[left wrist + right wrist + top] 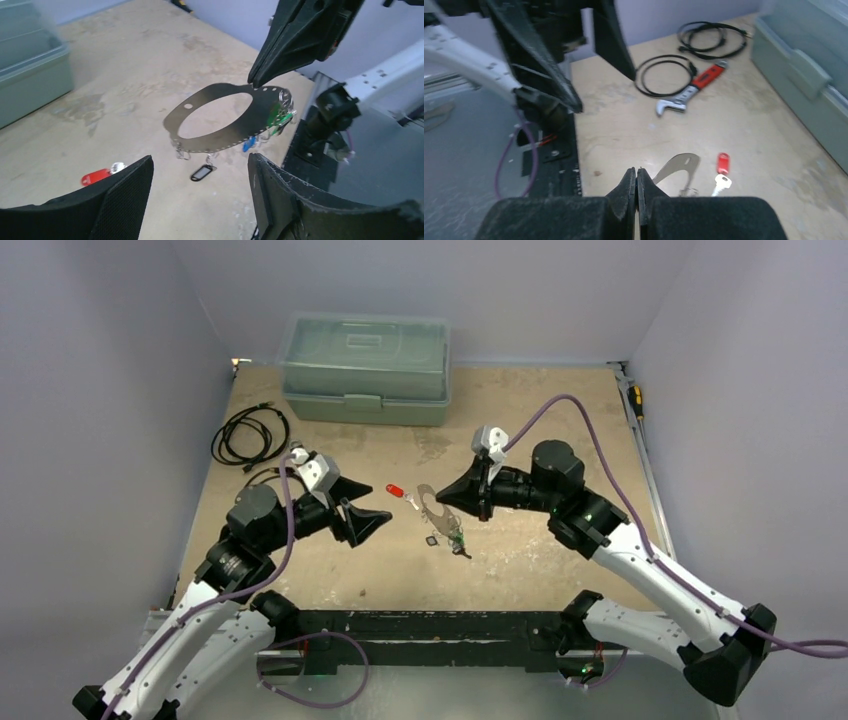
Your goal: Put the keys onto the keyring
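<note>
Left wrist view alone shows the right gripper point(254, 82) pinching the rim of the raised keyring point(262, 107). Three keys point(277, 116) hang on it: green, blue, black. Right wrist view adds one wrench point(689, 90) and two cable coils point(639, 75). One red key point(722, 163) lies loose nearby. Left gripper point(200, 200) spread, empty.

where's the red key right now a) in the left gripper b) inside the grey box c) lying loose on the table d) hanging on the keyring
c: the red key lies flat on the table, apart from the keyring that the shut right gripper holds.
</note>
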Tool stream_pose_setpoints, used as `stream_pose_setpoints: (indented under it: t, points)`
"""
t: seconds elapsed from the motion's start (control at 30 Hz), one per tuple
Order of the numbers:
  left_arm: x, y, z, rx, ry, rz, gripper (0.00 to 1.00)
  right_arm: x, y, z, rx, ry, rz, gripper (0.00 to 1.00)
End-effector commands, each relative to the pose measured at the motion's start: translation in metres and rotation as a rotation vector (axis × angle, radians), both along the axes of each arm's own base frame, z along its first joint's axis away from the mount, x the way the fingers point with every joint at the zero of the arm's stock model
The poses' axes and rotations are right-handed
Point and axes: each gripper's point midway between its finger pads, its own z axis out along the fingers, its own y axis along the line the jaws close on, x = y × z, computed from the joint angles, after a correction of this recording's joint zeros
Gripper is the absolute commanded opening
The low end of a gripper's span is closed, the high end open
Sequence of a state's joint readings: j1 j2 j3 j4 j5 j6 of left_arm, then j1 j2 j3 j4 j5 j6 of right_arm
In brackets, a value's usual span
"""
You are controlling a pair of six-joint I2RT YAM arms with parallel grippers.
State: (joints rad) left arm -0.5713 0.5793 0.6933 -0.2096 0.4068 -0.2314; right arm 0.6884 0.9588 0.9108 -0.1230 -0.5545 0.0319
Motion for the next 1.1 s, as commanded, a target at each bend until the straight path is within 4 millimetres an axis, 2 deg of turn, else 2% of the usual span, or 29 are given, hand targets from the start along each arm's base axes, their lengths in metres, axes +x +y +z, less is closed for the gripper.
stream_pose_setpoints:
  t: [0.0,0.03,0.23,0.43,0.73,1.07]
  points:
    - [-0.036,-0.023,0.021,-0.132,-0.025,-0.241,0.67,-0.043,0.020,0.060,0.140,-0.188,0.212,0.00]
    - [-0.039,-0.026,0.028,-0.170,-0.037,-0.266,0.66,-0.049,0.023,0.066,0.167,-0.181,0.227,0.00]
    - [-0.048,-0.028,0.044,-0.295,-0.091,-0.308,0.60,-0.079,0.036,0.096,0.319,-0.188,0.323,0.00]
    - [-0.068,-0.018,0.067,-0.431,-0.223,-0.343,0.57,-0.096,0.047,0.107,0.399,-0.189,0.372,0.00]
    - [-0.081,-0.015,0.078,-0.502,-0.250,-0.389,0.50,-0.098,0.069,0.105,0.413,-0.166,0.377,0.00]
    - [-0.080,-0.017,0.074,-0.487,-0.241,-0.400,0.46,-0.104,0.079,0.114,0.460,-0.165,0.392,0.00]
